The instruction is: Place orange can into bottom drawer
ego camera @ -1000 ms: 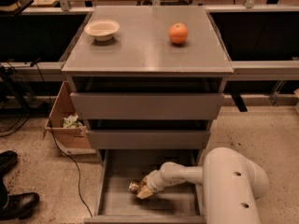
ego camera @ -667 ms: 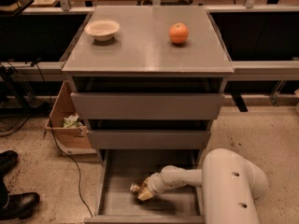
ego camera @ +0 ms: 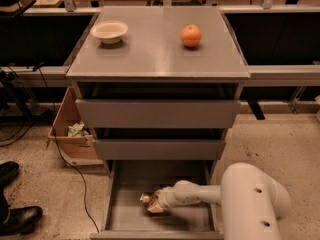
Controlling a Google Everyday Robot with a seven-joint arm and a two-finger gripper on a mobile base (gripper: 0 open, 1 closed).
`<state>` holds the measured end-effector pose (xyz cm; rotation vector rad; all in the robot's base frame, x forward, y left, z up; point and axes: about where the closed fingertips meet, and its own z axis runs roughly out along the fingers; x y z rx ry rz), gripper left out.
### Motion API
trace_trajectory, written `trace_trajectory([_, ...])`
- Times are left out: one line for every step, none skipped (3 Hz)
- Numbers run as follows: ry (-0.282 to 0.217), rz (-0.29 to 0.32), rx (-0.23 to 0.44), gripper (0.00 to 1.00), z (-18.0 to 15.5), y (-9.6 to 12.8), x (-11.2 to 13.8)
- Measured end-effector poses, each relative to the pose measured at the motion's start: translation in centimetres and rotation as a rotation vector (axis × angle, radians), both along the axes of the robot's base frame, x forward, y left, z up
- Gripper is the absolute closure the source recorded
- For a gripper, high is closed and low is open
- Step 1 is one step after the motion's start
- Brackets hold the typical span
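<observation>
1. The orange can (ego camera: 147,199) is inside the bottom drawer (ego camera: 125,220), over the middle of its floor and a little towards its left wall. Only its shiny end and a strip of patterned body show. I cannot tell whether it touches the drawer floor or hangs just above it.
2. The can's long axis appears to run across the drawer, roughly parallel to the front lip, with the silver end facing the left wall. It sits at the very tip of the gripper (ego camera: 154,203), in line with the arm.
3. The fingers (ego camera: 155,208) are opening around the can's body from the side nearer the drawer's right wall; one pale finger shows under it, towards the front lip.
4. The arm (ego camera: 200,194) comes in over the drawer's right wall, low and nearly level with it.
5. Judgement: the can is already within the drawer's walls, so what is left is to finish letting go and draw back over the right wall. Lying on its side, the can may roll towards the front lip or the back.
6. Above the bottom drawer stand two drawers with tall fronts (ego camera: 157,113). Higher up, the surface (ego camera: 155,59) carries the orange fruit (ego camera: 191,35) and a bowl (ego camera: 109,31).
</observation>
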<state>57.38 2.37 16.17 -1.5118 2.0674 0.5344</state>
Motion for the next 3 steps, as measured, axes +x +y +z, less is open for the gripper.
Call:
trace_trajectory([-0.019, 0.000, 0.029, 0.15, 0.9, 0.2, 0.2])
trace_trajectory([-0.035, -0.001, 0.055, 0.00, 2.4, 0.3, 0.1])
trace_trajectory([-0.040, -0.007, 0.070, 0.00, 3.5, 0.1, -0.1])
